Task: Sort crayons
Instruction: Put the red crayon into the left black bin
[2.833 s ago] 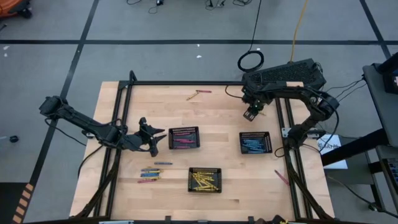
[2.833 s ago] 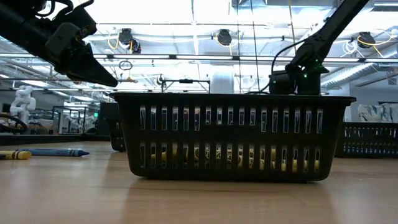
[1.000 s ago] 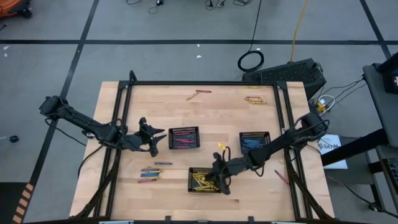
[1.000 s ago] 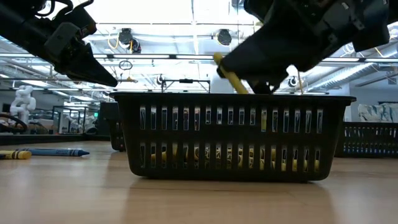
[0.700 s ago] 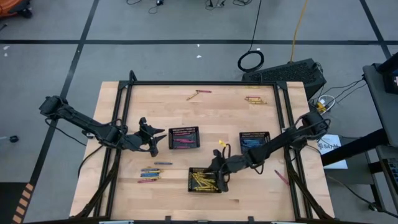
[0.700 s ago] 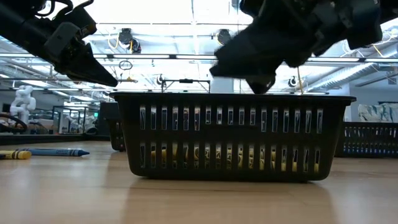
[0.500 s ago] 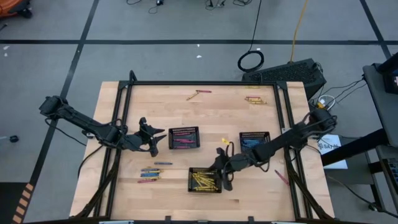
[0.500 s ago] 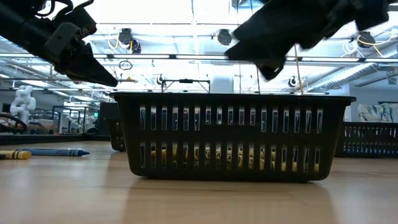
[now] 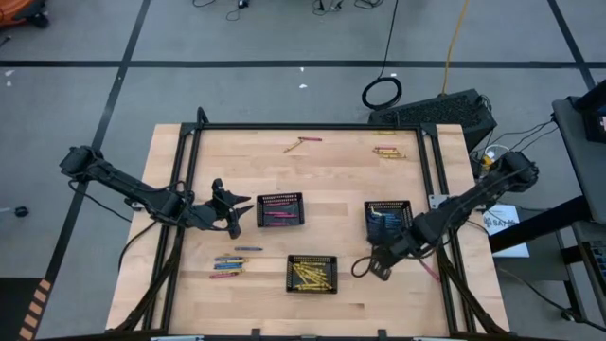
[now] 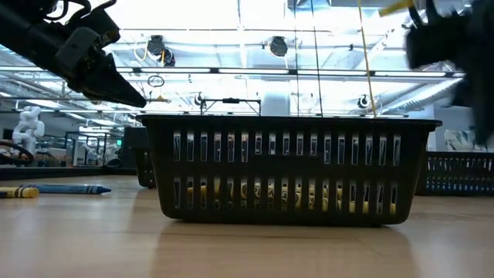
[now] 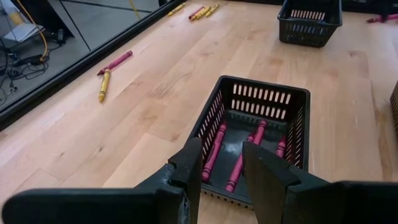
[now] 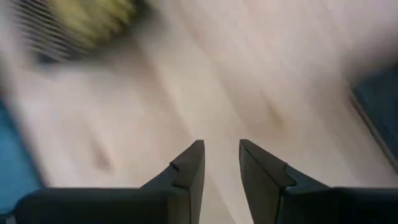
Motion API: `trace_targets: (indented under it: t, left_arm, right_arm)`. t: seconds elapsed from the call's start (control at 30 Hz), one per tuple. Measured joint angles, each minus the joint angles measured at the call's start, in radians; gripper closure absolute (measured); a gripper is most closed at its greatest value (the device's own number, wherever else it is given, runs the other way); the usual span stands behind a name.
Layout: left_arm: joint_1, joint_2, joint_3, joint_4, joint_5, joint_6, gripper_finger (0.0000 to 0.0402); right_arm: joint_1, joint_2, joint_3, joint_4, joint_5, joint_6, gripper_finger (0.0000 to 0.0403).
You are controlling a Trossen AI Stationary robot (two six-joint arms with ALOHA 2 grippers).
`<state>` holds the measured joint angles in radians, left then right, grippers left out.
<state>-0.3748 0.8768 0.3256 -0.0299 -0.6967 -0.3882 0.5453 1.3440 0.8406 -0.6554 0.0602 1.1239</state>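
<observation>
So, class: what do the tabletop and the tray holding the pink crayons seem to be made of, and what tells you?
Tabletop: likely wood with a smooth, light finish; pale planks with grain streaks show.
Tray: probably black moulded plastic, matt; its walls have even, slotted openings and a thick rim.
Pink crayons: seemingly wax in paper wrappers, though that is too small to confirm.

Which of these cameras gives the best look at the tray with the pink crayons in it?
The left wrist view: the tray fills the middle of the picture, with the pink crayons lying inside. The high view shows it small, from above. The low view barely shows it behind the nearest tray; the right wrist view shows none of it.
</observation>
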Motion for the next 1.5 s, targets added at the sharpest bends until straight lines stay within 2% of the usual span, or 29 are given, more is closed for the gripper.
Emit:
trace_targets:
  t: [0.17, 0.4, 0.57, 0.73, 0.93, 1.2, 1.3, 1.43, 1.5]
  left_arm:
    - [0.000, 0.000, 0.000, 0.004, 0.000, -0.002, 0.0288]
    - [0.000, 0.000, 0.000, 0.006, 0.000, -0.002, 0.0288]
    - [0.000, 0.000, 0.000, 0.006, 0.000, 0.000, 0.0288]
    - [0.000, 0.000, 0.000, 0.006, 0.000, 0.000, 0.0288]
    - [0.000, 0.000, 0.000, 0.005, 0.000, 0.000, 0.0288]
    - [0.000, 0.000, 0.000, 0.005, 0.000, 0.000, 0.0288]
    - [0.000, 0.000, 0.000, 0.005, 0.000, 0.000, 0.0288]
    - [0.000, 0.000, 0.000, 0.005, 0.000, 0.000, 0.0288]
    - [0.000, 0.000, 0.000, 0.005, 0.000, 0.000, 0.0288]
  right_arm:
    - [0.029, 0.017, 0.000, -0.221, -0.156, 0.187, 0.0311]
    - [0.053, 0.068, -0.005, -0.373, -0.275, 0.250, 0.0275]
    - [0.053, 0.101, -0.067, -0.370, -0.370, 0.250, 0.0251]
    - [0.052, 0.116, -0.124, -0.299, -0.383, 0.229, 0.0250]
    - [0.052, 0.115, -0.164, -0.297, -0.384, 0.226, 0.0265]
    - [0.051, 0.112, -0.213, -0.182, -0.456, 0.203, 0.0289]
    - [0.051, 0.113, -0.214, -0.165, -0.461, 0.195, 0.0322]
    - [0.051, 0.113, -0.213, -0.152, -0.463, 0.185, 0.0386]
    - [0.052, 0.113, -0.201, -0.156, -0.462, 0.169, 0.0395]
